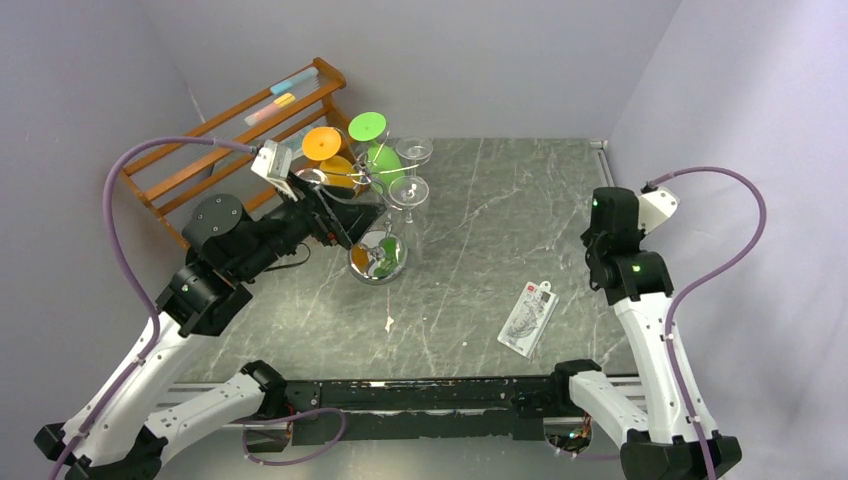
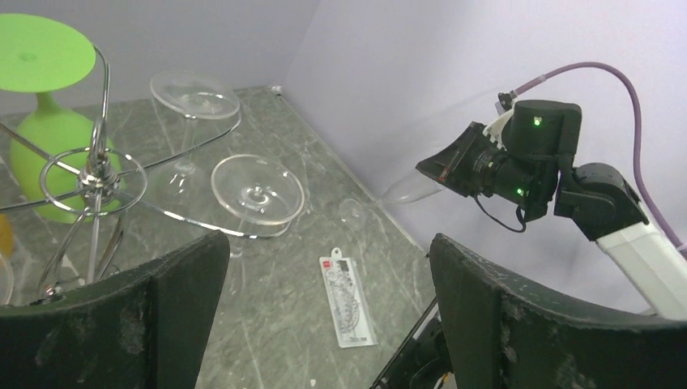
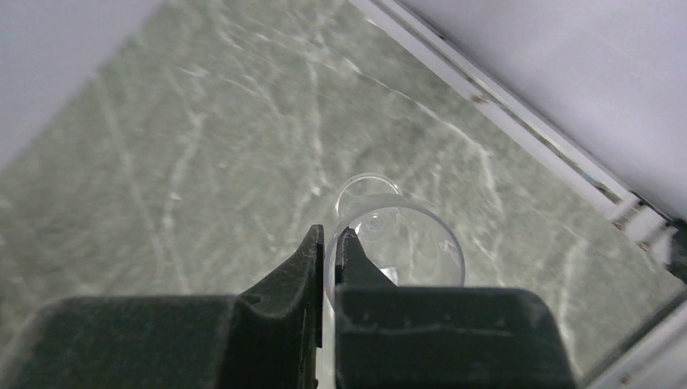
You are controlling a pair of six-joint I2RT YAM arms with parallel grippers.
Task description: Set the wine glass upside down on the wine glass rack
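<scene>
Right pincer (image 3: 330,243) is clamped shut on the rim of the clear wine glass (image 3: 405,243), holding it in the air over the right side of the grey marbled tabletop (image 1: 470,230), near its right edge and well apart from the rack. Left pincer (image 2: 330,243) has its fingers spread wide apart with nothing between them, and it sits just beside the rack on its left side. At the far left corner stands a slanted wooden shelf (image 1: 240,140). Left of the tabletop's middle, towards the far edge, the chrome wine glass rack (image 1: 380,205) carries a green glass (image 1: 375,150), an orange glass (image 1: 328,155) and three clear glasses (image 1: 410,185), all upside down. A flat packet (image 1: 527,318) lies near the near right corner
</scene>
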